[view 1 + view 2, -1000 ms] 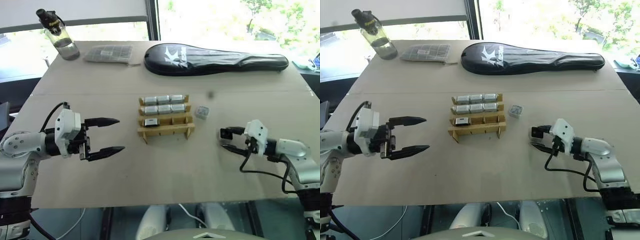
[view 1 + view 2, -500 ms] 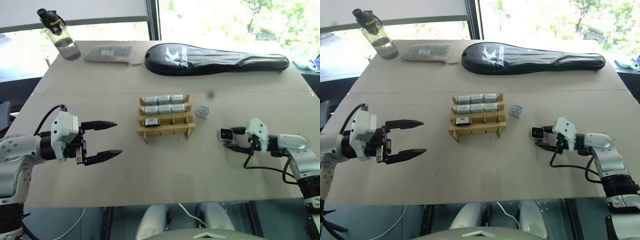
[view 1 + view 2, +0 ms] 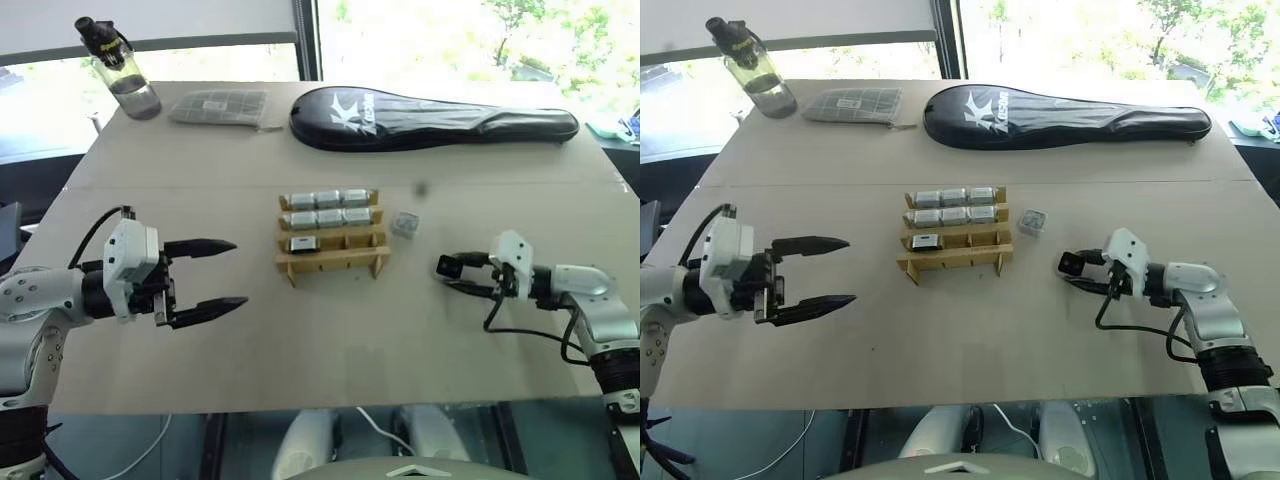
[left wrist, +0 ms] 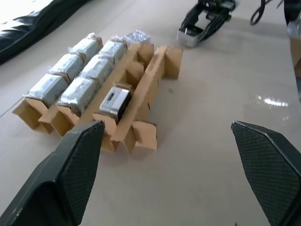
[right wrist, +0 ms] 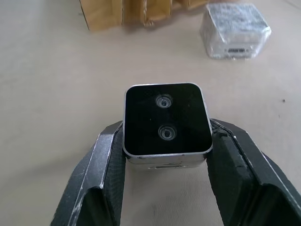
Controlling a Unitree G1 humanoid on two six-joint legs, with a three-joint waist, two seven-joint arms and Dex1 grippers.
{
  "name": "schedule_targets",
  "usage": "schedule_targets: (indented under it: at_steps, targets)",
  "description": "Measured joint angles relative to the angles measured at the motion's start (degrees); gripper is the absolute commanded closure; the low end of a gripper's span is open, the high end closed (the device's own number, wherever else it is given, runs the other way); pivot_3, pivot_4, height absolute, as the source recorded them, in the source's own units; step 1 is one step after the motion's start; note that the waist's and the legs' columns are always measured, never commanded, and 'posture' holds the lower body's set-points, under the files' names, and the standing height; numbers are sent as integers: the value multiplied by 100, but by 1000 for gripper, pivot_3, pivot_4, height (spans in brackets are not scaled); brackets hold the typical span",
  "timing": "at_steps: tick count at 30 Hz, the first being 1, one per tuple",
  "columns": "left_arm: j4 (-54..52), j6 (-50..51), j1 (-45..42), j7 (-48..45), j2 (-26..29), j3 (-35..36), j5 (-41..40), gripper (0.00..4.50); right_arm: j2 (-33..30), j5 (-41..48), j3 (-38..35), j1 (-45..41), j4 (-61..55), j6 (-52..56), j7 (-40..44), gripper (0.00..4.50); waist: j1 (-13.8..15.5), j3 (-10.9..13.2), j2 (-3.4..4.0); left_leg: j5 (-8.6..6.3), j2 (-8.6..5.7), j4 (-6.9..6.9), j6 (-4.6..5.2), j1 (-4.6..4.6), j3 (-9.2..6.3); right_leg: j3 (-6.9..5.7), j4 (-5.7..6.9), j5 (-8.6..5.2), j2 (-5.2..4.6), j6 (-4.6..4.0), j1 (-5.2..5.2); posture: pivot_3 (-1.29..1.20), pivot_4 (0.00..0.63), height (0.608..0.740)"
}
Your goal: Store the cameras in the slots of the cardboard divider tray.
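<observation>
Head views first: your right pincer (image 3: 1072, 268) has a camera (image 3: 1070, 264) clamped between its fingers, low over the counter (image 3: 970, 330) and to the right of the cardboard divider tray (image 3: 955, 245). The tray lies up and to the left of that pincer, its rows running side to side. The two far rows are full, three cameras each; the third row holds one camera (image 3: 925, 241) in its left slot, so the middle and right slots there stand free, and the near strip looks bare. One more wrapped camera (image 3: 1031, 222) sits on the counter just beside the tray's right end, between the tray and your right pincer. Your left pincer (image 3: 205, 272) hovers spread wide and empty, well to the left of the tray.

Left wrist view: the tray lies diagonally ahead, the lone slotted camera (image 4: 114, 101) nearest, and the right pincer with its load shows beyond the tray's far end.

Right wrist view: the held camera (image 5: 166, 120) shows its black face with two small round lenses, pinched on its two sides; the wrapped camera (image 5: 234, 29) and the tray's corner (image 5: 127, 12) lie ahead. The right arm is plainly the nearer one, and I judge the free right slot of the third row to be the closest target.
</observation>
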Motion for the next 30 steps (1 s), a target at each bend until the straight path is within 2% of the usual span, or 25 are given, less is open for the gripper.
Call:
schedule_targets:
  at_steps: [2,4,7,12,15,20,30]
  targets:
    - [-100,265,-169,202,-72,-5,-198,0,49,8,14,-25,-317,27,-111,2601,3,1,1,0,0,1,0,-1,0,0,0,0,0,0,0,0,150,740]
    - [-240,1011,-631,943,-366,-194,-504,0,396,-258,127,-333,-752,-295,-499,2601,0,0,0,0,-1,15,0,-1,-2,-1,12,1,2,1,0,0,150,740]
    - [-342,1593,-1349,1820,-781,-905,-400,0,900,-813,498,-808,-1088,-1286,-986,2601,3,-2,-4,0,-5,37,0,-2,-9,-2,60,0,8,2,-4,0,150,740]
    - [-168,2493,-2166,2425,-1465,-1409,-626,0,1138,-2046,1082,-1158,-722,-2766,-1645,2601,-1,-5,-14,-1,-30,59,1,-7,-32,10,81,0,6,2,-5,0,150,740]
    - [-81,2954,-2543,2379,-1771,-1802,-891,0,1301,-3027,1517,-1710,-428,-3812,-2268,2601,-52,-4,-15,1,-28,59,-1,-1,-34,7,82,0,13,3,-6,0,150,740]
    - [165,3179,-2698,2091,-1773,-2035,-958,0,1336,-3822,1653,-2081,5,-4555,-2990,2601,-134,-4,-15,10,-26,54,-19,0,-56,-2,66,-1,20,3,-5,0,150,740]
    - [550,3188,-3123,1819,-1800,-1904,-988,0,1237,-4191,1871,-2155,366,-4942,-3607,2601,-163,-5,-16,12,-27,55,-21,-1,-62,8,65,0,23,3,-4,0,150,740]
